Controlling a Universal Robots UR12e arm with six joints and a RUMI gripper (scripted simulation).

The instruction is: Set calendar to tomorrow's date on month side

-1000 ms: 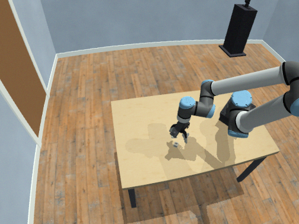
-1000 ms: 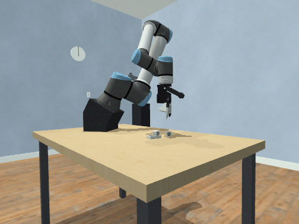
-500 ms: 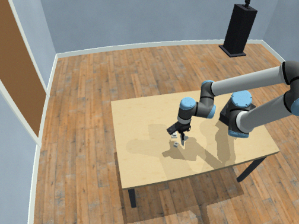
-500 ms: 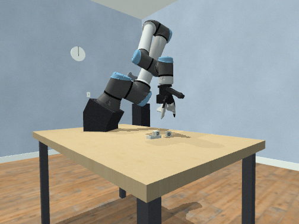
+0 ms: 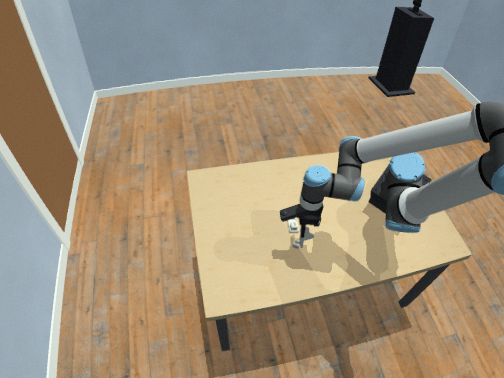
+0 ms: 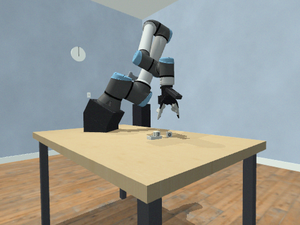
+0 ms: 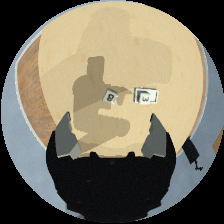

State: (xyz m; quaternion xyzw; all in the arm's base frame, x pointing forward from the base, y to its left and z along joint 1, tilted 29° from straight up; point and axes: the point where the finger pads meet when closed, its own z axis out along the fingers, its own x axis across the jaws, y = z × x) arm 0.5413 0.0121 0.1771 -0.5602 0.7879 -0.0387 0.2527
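The gripper hangs open above the table, its two fingers spread apart and pointing down, with nothing between them. Below it, well apart from the fingertips, a small white tray sits on the wood. A cube stands at the tray, its visible face carrying a dark digit too small to read surely. Near the tray, also below the gripper, another cube shows a 0. The arm rises above the gripper, its black base on the table beyond the tray. Higher than the gripper, a round clock hangs on the blue wall.

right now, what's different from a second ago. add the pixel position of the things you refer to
The gripper (image 5: 303,238) (image 6: 168,118) (image 7: 110,114), open and holding nothing, has turned clockwise as seen from above, above the table. Nothing was visibly taken or let go. The loose cube (image 5: 297,244) (image 6: 169,134) (image 7: 110,95) and the tray (image 5: 293,231) (image 6: 154,137) (image 7: 154,91) stayed put.
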